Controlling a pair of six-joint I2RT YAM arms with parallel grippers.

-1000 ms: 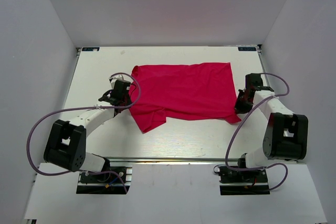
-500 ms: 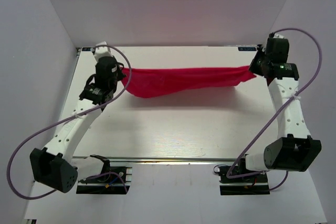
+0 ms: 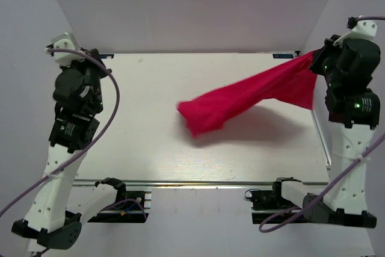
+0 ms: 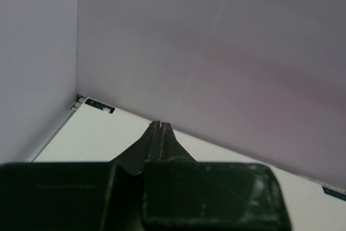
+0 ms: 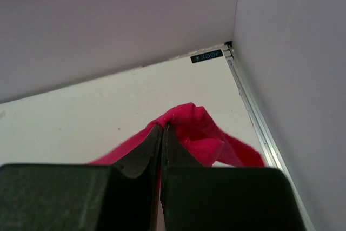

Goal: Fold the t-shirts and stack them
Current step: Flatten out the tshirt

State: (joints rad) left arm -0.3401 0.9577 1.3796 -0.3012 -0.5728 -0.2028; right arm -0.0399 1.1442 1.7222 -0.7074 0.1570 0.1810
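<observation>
The t-shirt [image 3: 240, 97] sags, its loose end bunched over the middle of the surface [image 3: 132, 148], sloping up to the far right corner where the right fingers [image 5: 163, 127] pinch it tight, likely to lift and spread it. By the far left corner the left fingers [image 4: 160, 125] are closed on nothing.

No legible writing.
Small dark labels [image 5: 206, 56] sit at the far corners of the table [image 3: 180, 161]; their pale lettering is too blurred to read.

The t-shirt [image 3: 240, 97] no longer in left pincer [image 4: 160, 126], only in right pincer [image 5: 163, 129]
</observation>
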